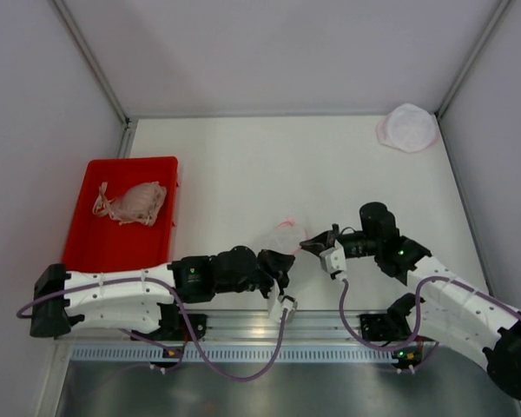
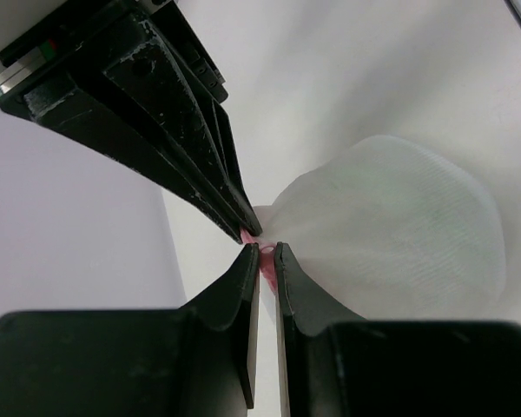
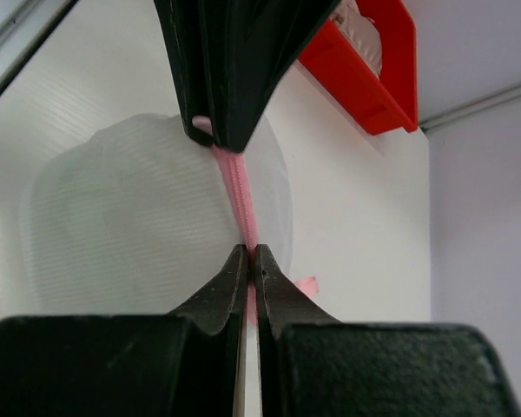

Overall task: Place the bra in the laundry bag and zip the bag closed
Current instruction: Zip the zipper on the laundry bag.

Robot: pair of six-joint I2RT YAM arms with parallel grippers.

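The right end effector [image 3: 250, 254] is squeezed tight on the thin pink zip strip [image 3: 239, 191] of the laundry bag [image 3: 113, 217]; its two fingers press together with only the strip between them. The left end effector [image 2: 265, 252] is nearly closed too; it pinches the same pink edge just a little way along. The two tips are very close, almost touching. The white mesh of the bag spreads out to one side of them like a soft fan; I cannot tell if it rests on the table [image 1: 243, 165] or hangs just over it.

The bra [image 1: 130, 202] is not in the bag; it lies in a heap in the red tray [image 1: 113, 243], well apart from the bag, off to the left. So I think the job is only at its start; the bag has to be opened first.

Things could go wrong from here. Both end effectors hold a very thin strip; if they pull apart too hard or at a slant, the strip may slip out of one of them and the bag may drop. I cannot tell if either one has the little zip pull or only the cloth beside it; if it is only cloth, pulling just stretches the bag and the zip does not open. The tips are so close that they may bump each other. The mesh is soft and floppy; the mouth may flop shut before the bra gets there.
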